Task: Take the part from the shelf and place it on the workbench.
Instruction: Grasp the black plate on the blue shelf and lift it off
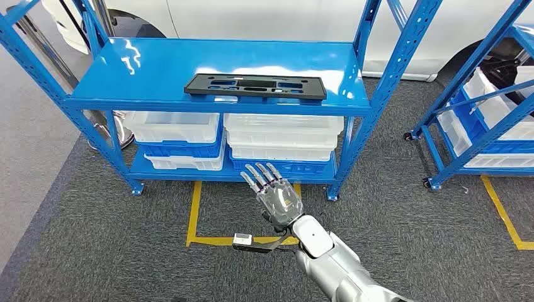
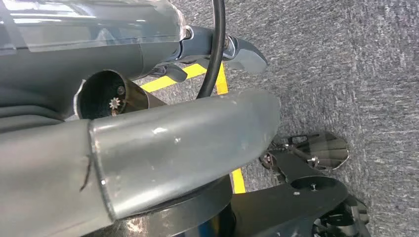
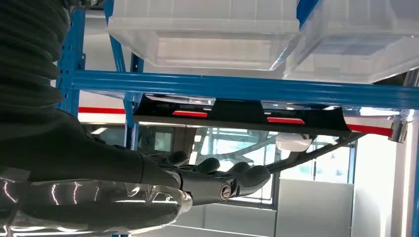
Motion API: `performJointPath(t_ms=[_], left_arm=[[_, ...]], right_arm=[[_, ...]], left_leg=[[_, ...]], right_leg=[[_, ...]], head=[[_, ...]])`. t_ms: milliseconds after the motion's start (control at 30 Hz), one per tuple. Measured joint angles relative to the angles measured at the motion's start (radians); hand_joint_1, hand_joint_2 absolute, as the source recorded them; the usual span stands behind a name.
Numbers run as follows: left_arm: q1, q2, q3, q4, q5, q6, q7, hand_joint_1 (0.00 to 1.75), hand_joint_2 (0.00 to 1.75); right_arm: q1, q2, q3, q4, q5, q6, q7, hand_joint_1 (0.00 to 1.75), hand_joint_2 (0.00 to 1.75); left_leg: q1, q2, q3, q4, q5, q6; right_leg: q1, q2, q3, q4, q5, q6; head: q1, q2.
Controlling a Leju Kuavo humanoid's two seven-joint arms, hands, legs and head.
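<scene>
I note the right hand (image 1: 277, 196) empty, fingers (image 1: 259, 175) spread wide. The black part (image 1: 255, 86) lies flat on the blue shelf (image 1: 157, 75), well beyond the fingers; white bins (image 1: 283, 137) sit beneath it. Left hand: cannot tell.

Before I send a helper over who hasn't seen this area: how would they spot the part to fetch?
Find the blue metal shelf rack straight ahead. On its top shelf, near the front edge, lies a long flat black plastic panel with cut-out slots. Everything else stored there is white and blue plastic bins below.
</scene>
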Motion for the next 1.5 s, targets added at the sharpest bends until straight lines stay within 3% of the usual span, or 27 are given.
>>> performJointPath(t_ms=[467,600,667,733,767,800,833,867,900,967,1033,1133,1200,1267,1300,1333,1400,1467,1500], left_arm=[[-0.005,0.001,0.0,0.0,-0.018,0.0,0.001,0.0,0.0],[-0.006,0.001,0.0,0.0,-0.019,0.0,0.001,0.0,0.0],[-0.008,0.001,0.0,0.0,-0.019,0.0,0.002,0.0,0.0],[-0.008,0.001,0.0,0.0,-0.019,0.0,0.003,0.0,0.0],[-0.008,0.001,0.0,0.0,-0.019,0.0,0.004,0.0,0.0],[-0.007,0.0,0.0,0.001,-0.019,0.0,0.004,0.0,0.0],[-0.007,0.0,0.0,0.001,-0.019,0.0,0.004,0.0,0.0],[-0.007,0.0,0.0,0.001,-0.019,0.0,0.004,0.0,0.0],[-0.008,0.0,0.0,0.001,-0.019,0.0,0.004,0.0,0.0],[-0.01,0.0,0.0,0.001,-0.02,0.0,0.004,0.0,0.0],[-0.011,0.0,0.0,0.001,-0.02,0.0,0.004,0.0,0.0],[-0.012,0.0,0.0,0.001,-0.02,0.001,0.004,0.0,0.0],[-0.014,0.0,0.0,0.001,-0.02,0.001,0.004,0.0,0.0],[-0.014,0.0,0.0,0.001,-0.02,0.001,0.004,0.0,0.0],[-0.012,0.0,0.0,0.001,-0.02,0.001,0.004,0.0,0.0],[-0.011,0.0,0.0,0.001,-0.02,0.001,0.004,0.0,0.0],[-0.01,0.0,0.0,0.001,-0.02,0.002,0.004,0.0,0.0],[-0.011,0.001,0.0,0.002,-0.02,0.002,0.004,0.0,0.0],[-0.012,0.001,0.0,0.002,-0.021,0.002,0.004,0.0,0.0]], right_arm=[[-0.009,0.011,0.018,-0.038,-0.048,0.0,-0.003,0.0,1.75],[-0.012,0.014,0.022,-0.054,-0.052,0.0,-0.006,0.0,1.75],[-0.016,0.014,0.023,-0.059,-0.053,-0.001,-0.007,0.0,1.75],[-0.019,0.014,0.025,-0.061,-0.055,-0.001,-0.01,0.0,1.75],[-0.018,0.014,0.027,-0.062,-0.058,-0.001,-0.011,0.0,1.75],[-0.017,0.013,0.028,-0.062,-0.062,-0.001,-0.012,0.0,1.75],[-0.017,0.013,0.03,-0.062,-0.065,-0.001,-0.013,0.0,1.75],[-0.017,0.013,0.031,-0.062,-0.068,-0.001,-0.013,0.0,1.75],[-0.019,0.013,0.032,-0.063,-0.071,-0.001,-0.014,0.0,1.75],[-0.023,0.014,0.034,-0.064,-0.075,-0.001,-0.014,0.0,1.75],[-0.027,0.014,0.037,-0.064,-0.079,-0.001,-0.015,0.0,1.75],[-0.029,0.016,0.039,-0.067,-0.083,-0.001,-0.015,0.0,1.75],[-0.033,0.018,0.043,-0.071,-0.084,-0.001,-0.015,0.0,1.75],[-0.034,0.018,0.047,-0.071,-0.085,-0.001,-0.015,0.0,1.75],[-0.033,0.018,0.048,-0.072,-0.085,-0.001,-0.015,0.0,1.75],[-0.031,0.018,0.048,-0.072,-0.085,-0.001,-0.015,0.0,1.75],[-0.031,0.019,0.049,-0.072,-0.085,-0.001,-0.015,0.0,1.75],[-0.032,0.02,0.05,-0.072,-0.086,-0.001,-0.015,0.0,0.87],[-0.033,0.02,0.05,-0.072,-0.09,0.0,-0.019,0.0,0.44]], left_leg=[[-0.005,-0.001,-0.003,0.006,-0.001,0.002],[0.0,0.001,-0.001,-0.003,0.005,0.014],[0.008,0.006,0.004,-0.016,0.013,0.022],[0.009,0.009,0.005,-0.018,0.014,0.025],[0.009,0.009,0.005,-0.018,0.014,0.025],[0.01,0.01,0.006,-0.018,0.012,0.024],[0.01,0.01,0.007,-0.017,0.01,0.021],[0.012,0.01,0.01,-0.015,0.007,0.018],[0.014,0.009,0.013,-0.013,0.003,0.013],[0.013,0.009,0.014,-0.006,-0.007,0.0],[0.011,0.01,0.011,-0.003,-0.012,-0.015],[0.016,0.012,0.01,0.009,-0.027,-0.033],[0.019,0.01,-0.029,0.092,-0.071,-0.039],[0.019,0.009,-0.104,0.228,-0.121,-0.042],[0.019,0.009,-0.134,0.273,-0.126,-0.041],[0.018,0.009,-0.147,0.281,-0.11,-0.039],[0.017,0.008,-0.117,0.183,-0.029,-0.03],[0.012,0.006,-0.066,0.06,0.027,-0.016],[0.008,0.005,-0.052,0.026,0.035,-0.011]], right_leg=[[-0.006,0.0,0.0,-0.001,0.002,0.003],[-0.005,0.0,-0.001,-0.002,0.002,0.012],[-0.003,-0.006,-0.026,0.051,-0.03,0.017],[-0.007,-0.012,-0.088,0.171,-0.087,0.022],[-0.01,-0.013,-0.121,0.231,-0.105,0.024],[-0.013,-0.015,-0.143,0.264,-0.106,0.025],[-0.016,-0.016,-0.147,0.262,-0.088,0.027],[-0.019,-0.019,-0.132,0.222,-0.053,0.028],[-0.021,-0.022,-0.105,0.154,-0.012,0.028],[-0.019,-0.028,-0.056,0.045,0.03,0.026],[-0.012,-0.026,-0.045,0.018,0.025,0.018],[-0.013,-0.021,-0.039,0.009,0.022,-0.004],[-0.014,-0.02,-0.03,0.003,0.02,-0.017],[-0.01,-0.02,-0.026,0.003,0.016,-0.025],[-0.007,-0.018,-0.024,0.004,0.014,-0.027],[-0.005,-0.016,-0.021,0.004,0.011,-0.029],[-0.001,-0.011,-0.012,0.005,0.005,-0.029],[0.003,-0.008,-0.006,0.007,-0.001,-0.024],[0.003,-0.008,-0.006,0.007,-0.003,-0.02]], head=[[0.0,0.0],[0.0,0.0],[0.001,0.0],[0.001,0.0],[0.001,0.0],[0.001,0.0],[0.001,0.0],[0.001,0.0],[0.001,0.0],[0.001,0.0],[0.001,0.0],[0.0,0.0],[0.0,0.0],[-0.001,0.0],[-0.001,0.0],[-0.001,0.0],[-0.001,0.0],[-0.001,0.0],[0.0,0.0]])
